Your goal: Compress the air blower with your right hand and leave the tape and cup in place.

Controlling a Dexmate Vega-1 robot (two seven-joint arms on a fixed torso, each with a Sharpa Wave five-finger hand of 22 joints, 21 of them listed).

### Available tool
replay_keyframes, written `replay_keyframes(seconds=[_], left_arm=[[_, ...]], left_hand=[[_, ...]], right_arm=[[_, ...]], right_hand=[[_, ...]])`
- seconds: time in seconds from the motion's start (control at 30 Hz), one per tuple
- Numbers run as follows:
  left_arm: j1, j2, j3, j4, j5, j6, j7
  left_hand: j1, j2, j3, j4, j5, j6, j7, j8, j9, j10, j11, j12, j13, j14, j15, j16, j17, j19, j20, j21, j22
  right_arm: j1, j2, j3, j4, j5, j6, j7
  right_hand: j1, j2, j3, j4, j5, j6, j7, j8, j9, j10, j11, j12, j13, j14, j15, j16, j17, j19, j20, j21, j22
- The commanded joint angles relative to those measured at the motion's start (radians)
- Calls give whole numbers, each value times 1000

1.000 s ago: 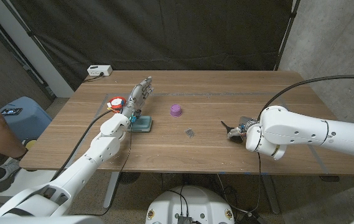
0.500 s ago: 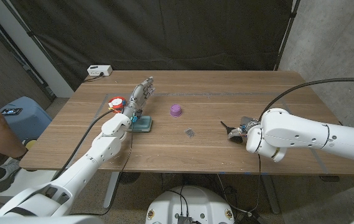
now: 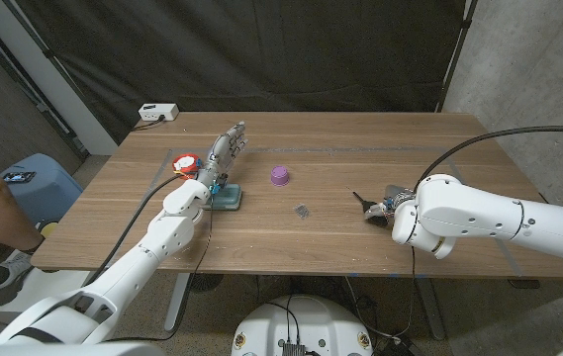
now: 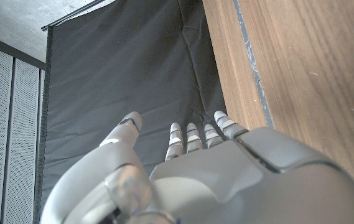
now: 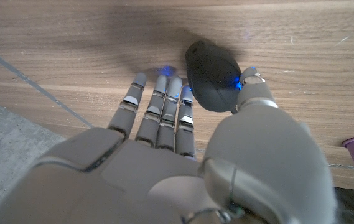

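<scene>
Slippage is the main risk at this moment: the air blower (image 5: 211,78), a dark rounded bulb, lies on the worktop (image 3: 360,148) toward the robot's right, and the right hand (image 3: 385,206) has its thumb against one side of the bulb and its fingers (image 5: 158,112) stretched along the other, so whether it truly grips the bulb or merely brackets it cannot be told from these pictures. If the squeeze comes from an uneven hold, the smooth bulb could squirt out from between thumb and fingers and skid across the wood, probably nozzle first, since its thin tip points toward the middle of the worktop. That direction matters, because the purple cup (image 3: 280,175) stands near the middle and a small dark object (image 3: 302,210) lies between it and the blower; a sliding blower or a sweeping wrist could knock the cup, which the task says must stay put. The tape (image 3: 186,161) sits well apart at the robot's left, just beside the left hand (image 3: 222,150), whose fingers are extended and apart, holding nothing; a careless shift of that arm could nudge the tape or the teal object (image 3: 227,197) beside it.
</scene>
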Motion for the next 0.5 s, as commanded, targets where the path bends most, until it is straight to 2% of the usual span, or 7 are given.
replay_keyframes(seconds=[0.03,0.5], left_arm=[[-2,-8,7,-4,8,2,11],[-2,-16,12,-5,11,2,16]], left_hand=[[12,1,-4,3,7,8,2,3,4,8,0,1,5,2,0,1,3,9,3,-2,2],[13,1,-4,4,7,8,1,2,4,10,-3,2,5,2,0,1,3,10,3,-2,2]], right_arm=[[-17,-5,16,0,-29,0,0],[-26,-26,31,-26,-34,0,0]], right_hand=[[15,-2,8,3,7,14,-1,4,5,13,-1,6,5,11,-5,10,2,12,-5,5,2],[22,-3,9,5,9,19,-7,1,7,13,-3,13,10,14,-9,10,8,15,-8,4,2]])
